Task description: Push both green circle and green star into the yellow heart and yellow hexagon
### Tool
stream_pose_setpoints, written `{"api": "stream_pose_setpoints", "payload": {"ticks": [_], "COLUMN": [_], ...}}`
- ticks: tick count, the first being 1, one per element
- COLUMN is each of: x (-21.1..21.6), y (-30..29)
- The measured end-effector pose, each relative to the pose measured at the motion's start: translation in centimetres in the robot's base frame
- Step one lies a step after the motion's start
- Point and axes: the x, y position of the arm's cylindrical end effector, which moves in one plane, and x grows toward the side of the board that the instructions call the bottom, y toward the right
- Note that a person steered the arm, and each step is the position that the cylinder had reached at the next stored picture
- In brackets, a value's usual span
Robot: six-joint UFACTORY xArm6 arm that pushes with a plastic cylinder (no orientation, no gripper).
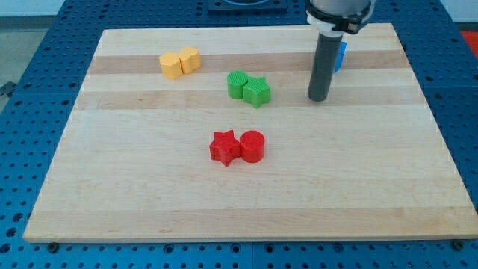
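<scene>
The green circle [237, 84] and the green star [258, 91] touch each other near the board's upper middle. The yellow heart [171, 65] and the yellow hexagon [190, 59] touch each other up and to the left of them, a gap apart. My tip [319, 98] rests on the board to the right of the green star, roughly a block's width or two away, touching no block.
A red star [223, 147] and a red circle [252, 146] sit together below the green pair at mid-board. A blue block [340, 57] is partly hidden behind the rod near the top right. The wooden board [112, 187] lies on a blue perforated table.
</scene>
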Motion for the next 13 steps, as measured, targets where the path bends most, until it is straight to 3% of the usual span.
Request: {"api": "stream_pose_setpoints", "payload": {"ticks": [3,4,6,9,13], "x": [0.0,-0.1,-0.3,-1.1,-0.9], "y": [-12.5,-14.9,-12.3,-21.2,-14.9]}}
